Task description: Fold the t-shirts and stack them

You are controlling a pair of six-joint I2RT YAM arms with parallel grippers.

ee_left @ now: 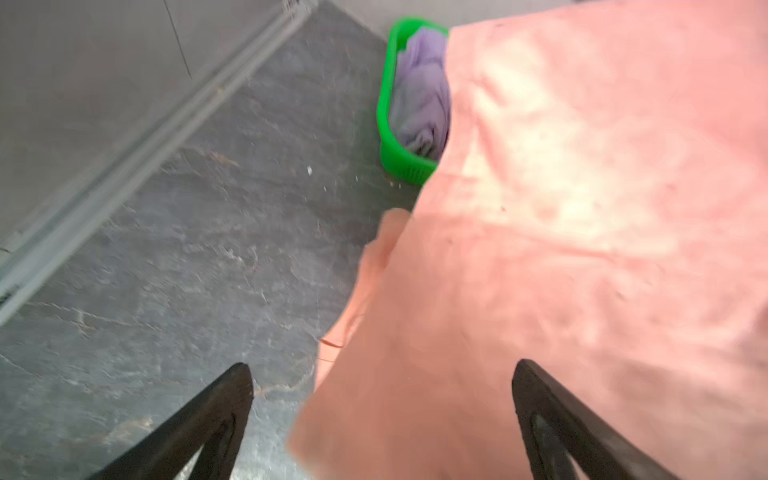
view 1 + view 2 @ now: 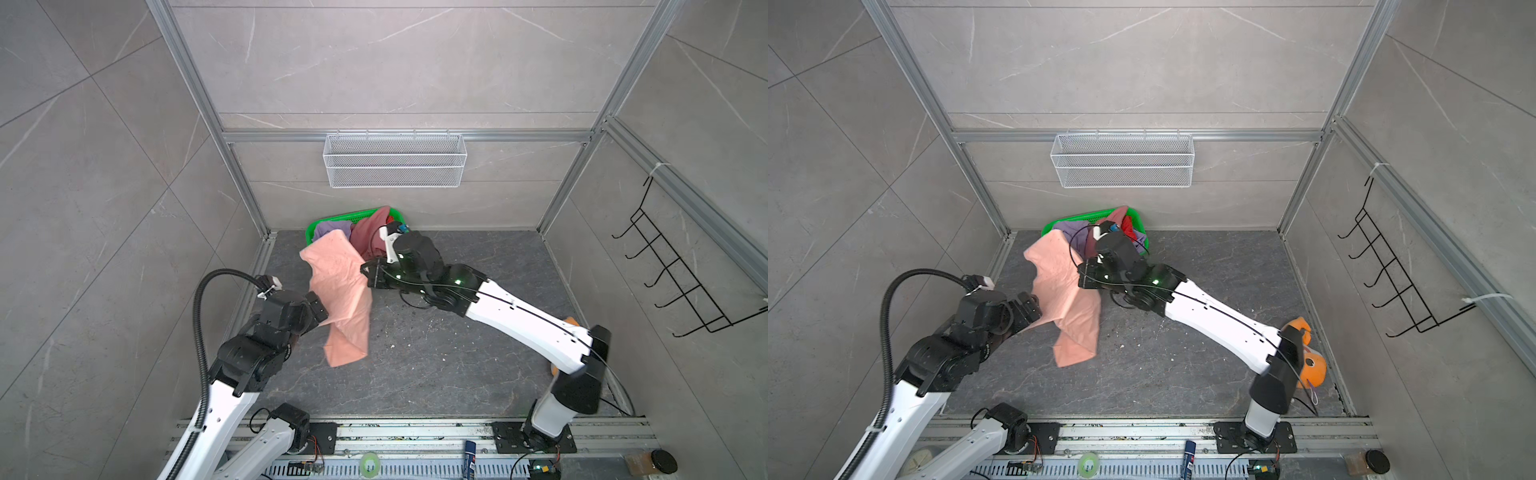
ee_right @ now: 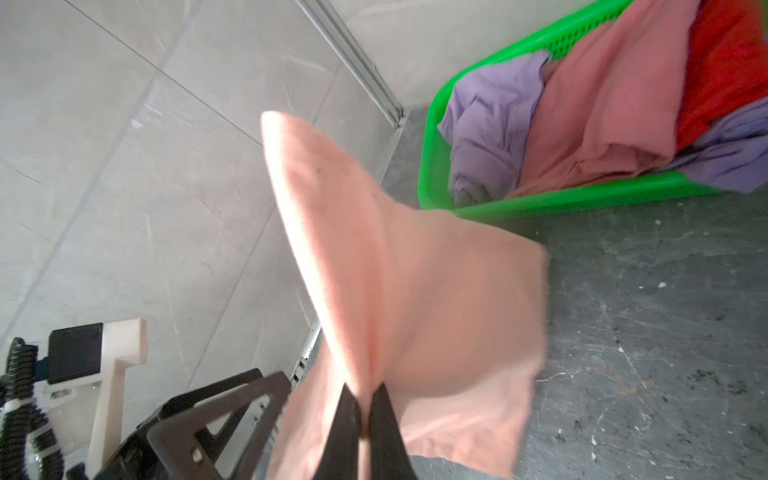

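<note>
A peach t-shirt [image 2: 340, 291] [image 2: 1067, 299] hangs in the air over the left part of the dark floor. My right gripper [image 3: 363, 388] [image 2: 365, 272] is shut on a fold of the peach t-shirt [image 3: 415, 291]. My left gripper [image 1: 382, 365] [image 2: 322, 305] stands open at the cloth's lower left edge, and the peach t-shirt [image 1: 561, 249] drapes between its fingers without being pinched. Behind, the green basket [image 2: 309, 232] [image 3: 540, 201] holds a lavender t-shirt [image 3: 490, 124] [image 1: 424, 91], a dusty pink t-shirt [image 3: 602, 116] [image 2: 370, 232] and a red t-shirt [image 3: 727, 62].
An orange plush toy [image 2: 1312, 365] lies at the right wall behind my right arm. A white wire basket [image 2: 395, 160] hangs on the back wall and a black hook rack [image 2: 681, 282] on the right wall. The basket sits in the back left corner.
</note>
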